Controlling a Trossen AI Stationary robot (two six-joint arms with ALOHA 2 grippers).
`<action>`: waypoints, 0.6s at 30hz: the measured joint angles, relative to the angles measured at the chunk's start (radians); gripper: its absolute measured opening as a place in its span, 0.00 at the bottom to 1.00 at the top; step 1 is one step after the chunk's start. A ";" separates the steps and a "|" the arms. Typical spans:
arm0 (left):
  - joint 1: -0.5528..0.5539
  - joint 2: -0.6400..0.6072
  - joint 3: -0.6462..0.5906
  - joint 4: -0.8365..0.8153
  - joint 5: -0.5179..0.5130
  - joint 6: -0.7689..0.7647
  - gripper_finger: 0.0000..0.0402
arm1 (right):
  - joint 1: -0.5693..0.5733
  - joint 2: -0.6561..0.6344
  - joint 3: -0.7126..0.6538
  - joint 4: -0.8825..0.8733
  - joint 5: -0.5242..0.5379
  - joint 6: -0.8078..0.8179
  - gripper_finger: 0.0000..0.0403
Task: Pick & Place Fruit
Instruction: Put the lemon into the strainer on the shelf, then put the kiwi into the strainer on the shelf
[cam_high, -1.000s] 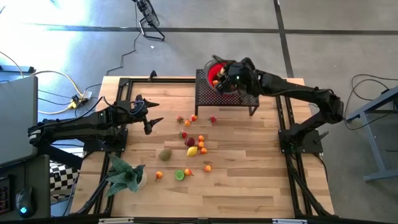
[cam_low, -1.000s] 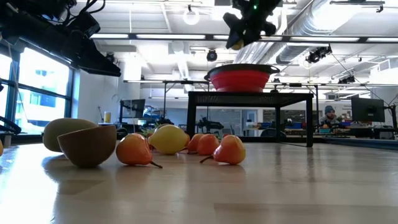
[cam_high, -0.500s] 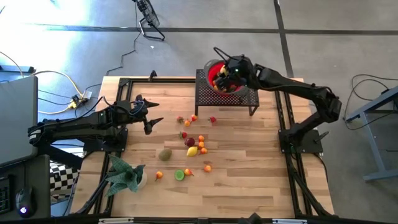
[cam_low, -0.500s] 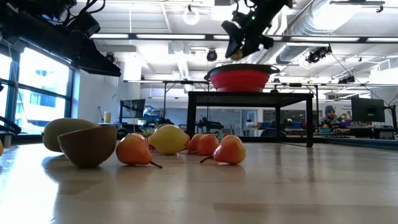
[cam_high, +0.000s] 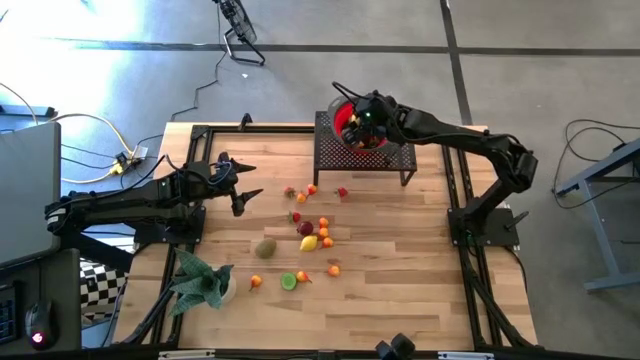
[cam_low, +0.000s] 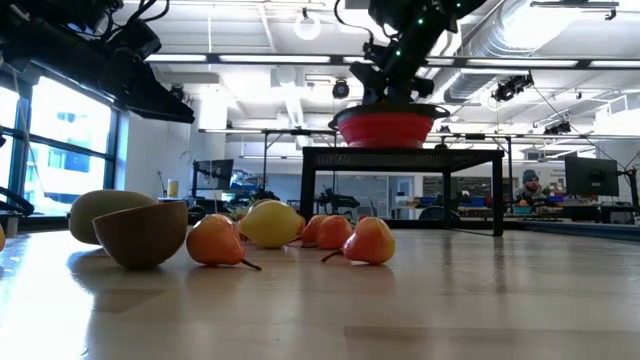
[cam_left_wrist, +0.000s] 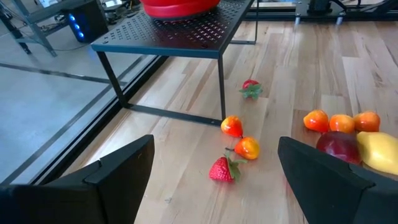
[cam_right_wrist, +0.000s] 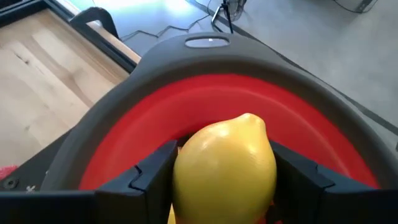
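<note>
My right gripper (cam_high: 358, 124) is shut on a yellow lemon (cam_right_wrist: 227, 163) and stands just above the red bowl (cam_right_wrist: 143, 127) with the grey rim, on the black perforated stand (cam_high: 385, 158) at the table's far edge. In the low view it (cam_low: 386, 88) reaches down to the bowl's rim (cam_low: 386, 112). My left gripper (cam_high: 245, 187) is open and hovers over the table's left part, clear of everything. Some other fruits are already in the red bowl; the rest lie loose on the wood: a lemon (cam_high: 309, 243), a kiwi (cam_high: 265, 247), a lime (cam_high: 289, 281), a plum (cam_high: 305, 228), strawberries and small oranges. My right gripper pinches the lemon across its belly (cam_right_wrist: 186, 168), one finger (cam_right_wrist: 149, 177) on each side, its pointed end (cam_right_wrist: 250, 118) facing away from the wrist. The fingers slant down from the table's right. The lemon is lifted clear, over the inside of the red bowl.
A green leafy plant (cam_high: 200, 280) sits at the table's near left corner. The stand's legs (cam_left_wrist: 222, 93) rise from the table close to a strawberry (cam_left_wrist: 250, 88) and two small oranges (cam_left_wrist: 239, 137). Bare wood lies along the near edge and to the right.
My right gripper has carried the lemon a little toward the table's left and down, from above the bowl to just over its rim. It has stayed shut on the lemon. The fruits on the table have kept still.
</note>
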 joint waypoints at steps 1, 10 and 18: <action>0.000 0.000 0.000 0.000 0.000 0.000 0.84 | 0.000 0.000 0.000 -0.001 0.000 -0.005 0.50; 0.000 0.000 0.000 0.000 0.000 0.000 0.84 | 0.002 0.000 0.000 -0.027 -0.022 0.001 0.75; 0.000 0.000 0.000 0.000 0.000 0.000 0.84 | 0.002 -0.030 0.000 -0.027 -0.040 -0.015 0.79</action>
